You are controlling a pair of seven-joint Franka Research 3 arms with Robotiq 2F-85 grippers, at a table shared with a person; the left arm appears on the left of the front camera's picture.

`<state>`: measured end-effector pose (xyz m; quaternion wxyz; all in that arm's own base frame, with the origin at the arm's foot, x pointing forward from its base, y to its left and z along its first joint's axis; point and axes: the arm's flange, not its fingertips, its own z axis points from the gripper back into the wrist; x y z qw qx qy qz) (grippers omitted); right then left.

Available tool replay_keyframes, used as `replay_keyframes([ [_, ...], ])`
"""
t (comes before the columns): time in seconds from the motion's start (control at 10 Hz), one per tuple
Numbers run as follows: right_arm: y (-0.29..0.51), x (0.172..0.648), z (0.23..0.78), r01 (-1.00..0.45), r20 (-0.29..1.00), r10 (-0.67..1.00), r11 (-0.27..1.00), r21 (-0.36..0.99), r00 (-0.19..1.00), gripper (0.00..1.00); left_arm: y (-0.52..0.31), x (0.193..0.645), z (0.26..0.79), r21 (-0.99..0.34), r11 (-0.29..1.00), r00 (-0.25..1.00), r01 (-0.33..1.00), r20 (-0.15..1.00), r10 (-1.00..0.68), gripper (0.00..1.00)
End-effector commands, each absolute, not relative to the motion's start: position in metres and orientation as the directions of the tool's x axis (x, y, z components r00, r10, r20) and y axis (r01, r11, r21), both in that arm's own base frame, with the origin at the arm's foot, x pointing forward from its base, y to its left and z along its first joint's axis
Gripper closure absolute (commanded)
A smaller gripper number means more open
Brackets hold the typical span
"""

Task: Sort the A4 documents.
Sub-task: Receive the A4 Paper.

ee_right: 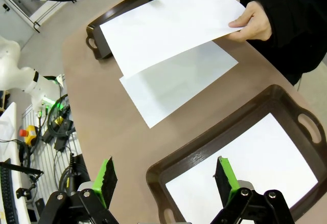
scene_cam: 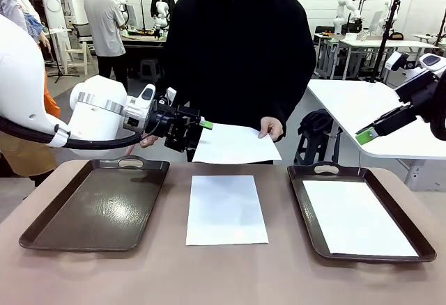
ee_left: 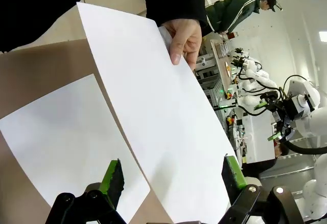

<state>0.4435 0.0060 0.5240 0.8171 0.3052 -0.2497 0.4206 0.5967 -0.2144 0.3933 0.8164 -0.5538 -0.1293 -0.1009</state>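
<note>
So far, one plain white A4 paper sheet [scene_cam: 359, 218] lies flat inside the dark brown handled tray on the right [scene_cam: 301, 207], so that part of the sorting may be judged done. The dark brown tray on the left [scene_cam: 97, 211] is bare. A second white sheet [scene_cam: 226, 209] is laid flat on the brown table [scene_cam: 223, 277] between the two trays, touching neither. A third white sheet [scene_cam: 237, 143] is held out above the table's far edge, pinched near one corner by the person's hand [scene_cam: 272, 127]. At least these two sheets are left to be placed, so the task is judged to be at an early stage.

The left arm is extended from its side with the wrist turned level, and the left tool [scene_cam: 198, 132] is positioned at the free edge of the offered sheet. Its jaws are spread wide. In the left wrist view the sheet appears to pass between the green pads [ee_left: 115, 175], though contact cannot be confirmed, and nothing is gripped. The right tool [scene_cam: 369, 132] is held raised over the right tray, angled downward, with its jaws wide apart and empty.
</note>
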Motion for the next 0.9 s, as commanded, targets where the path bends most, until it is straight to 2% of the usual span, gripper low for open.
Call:
replay_keyframes([
  [0.0, 0.007, 0.444, 0.523, -0.838, 0.667, 0.531, 0.462, 0.289, 0.523, 0.00, -0.226, 0.606, 0.390, -0.912, 0.320, 0.963, 0.258, 0.271, -0.002, 0.00],
  [0.4, 0.007, 0.444, 0.523, -0.838, 0.667, 0.531, 0.462, 0.289, 0.523, 0.00, -0.238, 0.610, 0.381, -0.943, 0.263, 0.976, 0.206, 0.217, 0.015, 0.00],
  [0.8, 0.007, 0.444, 0.523, -0.838, 0.667, 0.531, 0.462, 0.289, 0.523, 0.00, -0.237, 0.608, 0.376, -0.951, 0.249, 0.978, 0.185, 0.204, 0.053, 0.35],
])
